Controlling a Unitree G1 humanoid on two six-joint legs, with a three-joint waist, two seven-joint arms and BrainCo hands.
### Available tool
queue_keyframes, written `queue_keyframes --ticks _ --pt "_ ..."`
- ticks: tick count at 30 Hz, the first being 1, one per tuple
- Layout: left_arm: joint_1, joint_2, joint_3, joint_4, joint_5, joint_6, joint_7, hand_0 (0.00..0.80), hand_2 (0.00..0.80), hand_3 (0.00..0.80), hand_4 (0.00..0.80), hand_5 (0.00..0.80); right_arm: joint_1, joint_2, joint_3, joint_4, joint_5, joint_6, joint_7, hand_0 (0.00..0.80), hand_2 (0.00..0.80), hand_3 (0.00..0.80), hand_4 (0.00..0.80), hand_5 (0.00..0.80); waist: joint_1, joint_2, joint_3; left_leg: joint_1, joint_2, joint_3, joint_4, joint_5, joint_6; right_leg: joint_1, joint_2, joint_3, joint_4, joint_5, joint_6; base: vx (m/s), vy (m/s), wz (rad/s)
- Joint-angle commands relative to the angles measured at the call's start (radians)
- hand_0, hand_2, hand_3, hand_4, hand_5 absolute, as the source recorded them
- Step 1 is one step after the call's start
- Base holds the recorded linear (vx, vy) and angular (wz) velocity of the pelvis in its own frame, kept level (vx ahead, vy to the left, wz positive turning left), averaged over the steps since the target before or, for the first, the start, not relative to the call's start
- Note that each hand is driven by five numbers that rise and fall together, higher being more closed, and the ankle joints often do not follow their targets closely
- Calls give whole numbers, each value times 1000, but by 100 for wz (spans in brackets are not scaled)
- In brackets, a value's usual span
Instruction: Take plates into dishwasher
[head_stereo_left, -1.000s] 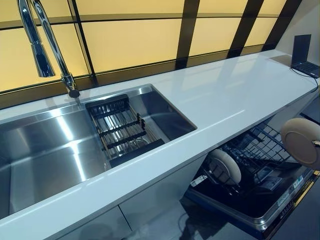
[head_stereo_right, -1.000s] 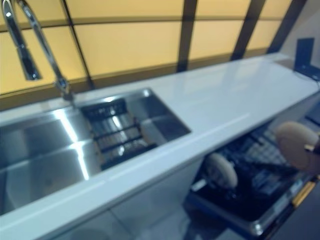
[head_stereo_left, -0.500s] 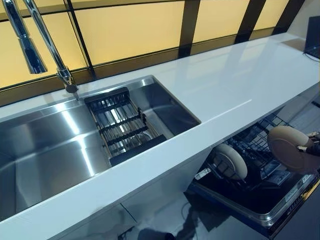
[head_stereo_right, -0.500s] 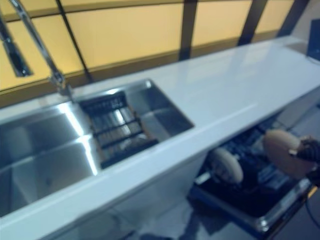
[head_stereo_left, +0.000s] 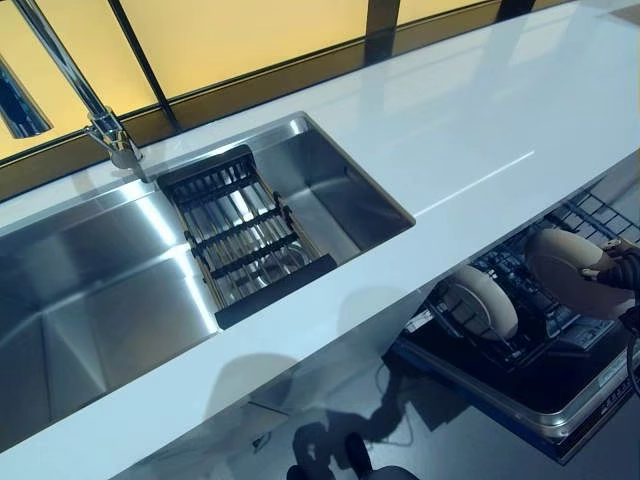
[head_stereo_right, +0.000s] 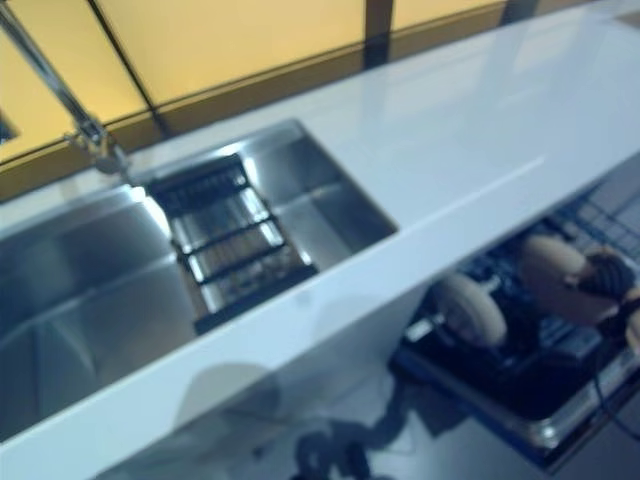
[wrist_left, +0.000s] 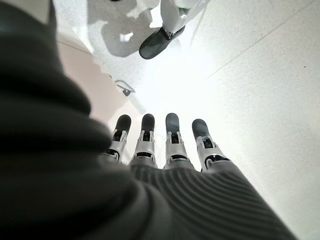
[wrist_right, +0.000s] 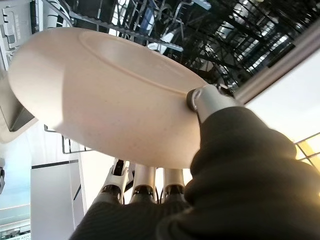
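The plate (wrist_right: 105, 95), beige and round, is pinched in the right hand (wrist_right: 150, 192): the thumb (wrist_right: 202, 100) presses on its upper face near the rim while the fingers (wrist_right: 142, 182) lie under it. In the left eye view the same plate (head_stereo_left: 565, 275) hangs tilted over the rack (head_stereo_left: 520, 300) of the dishwasher (head_stereo_left: 530, 385), at the rack's right side, with the hand (head_stereo_left: 615, 265) on the plate's far-right edge. The right wrist view shows the dark wire tines past the plate's rim, with clear air between plate and wires.

A second plate (head_stereo_left: 482, 302) stands on edge in the rack, to the left of the held one and apart from it. A stretch of bare tines lies between the two.

The dishwasher sits open under the front lip of the counter (head_stereo_left: 450, 120), its rack pulled out beyond that edge. The white top runs broad and bare to the right of the sink (head_stereo_left: 100, 290). In the sink's right part a dark-framed drainer (head_stereo_left: 245, 240) rests against the basin's front wall. The tap (head_stereo_left: 85, 95) rises behind the sink.

The left hand (wrist_left: 165, 145) shows in its own wrist view, fingers straight and side by side, holding nothing, with pale floor (wrist_left: 260, 75) beyond them.
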Motion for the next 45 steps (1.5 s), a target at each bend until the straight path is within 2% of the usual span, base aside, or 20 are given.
queue_keyframes --ticks 1,10,25,33,45 --pt "-34 29 -46 47 -29 -2 -4 0 0 0 0 0 -137 -43 13 35 -33 -33 -52 800 800 800 800 800 45 -19 -17 27 1 -12 0 -84 -11 -19 -21 -46 2 -27 110 -40 2 0" --pt "-52 20 -66 33 -48 -2 -5 0 0 0 0 0 -212 -38 79 67 -56 6 -74 800 800 800 800 800 50 14 8 11 -4 -18 0 -75 -19 -35 -31 -55 2 -28 106 -9 1 0" --pt "-74 10 -96 23 -76 6 4 0 0 0 0 0 -285 -9 141 164 -59 22 -105 800 800 800 800 800 61 50 24 -1 -13 -23 0 -66 -25 -48 -46 -63 2 -25 107 -27 3 2" --pt "-76 3 -104 27 -75 -1 -4 0 0 0 0 0 -289 38 150 226 -9 64 -136 800 800 800 800 800 73 59 14 0 -14 -18 0 -59 -23 -47 -50 -68 2 -19 102 -13 -1 0" --pt "-77 0 -111 37 -68 -3 -14 0 0 0 0 0 -287 84 129 311 15 79 -140 800 800 800 800 800 88 59 1 7 -16 -29 0 -59 -22 -37 -52 -69 2 -18 101 3 6 3"
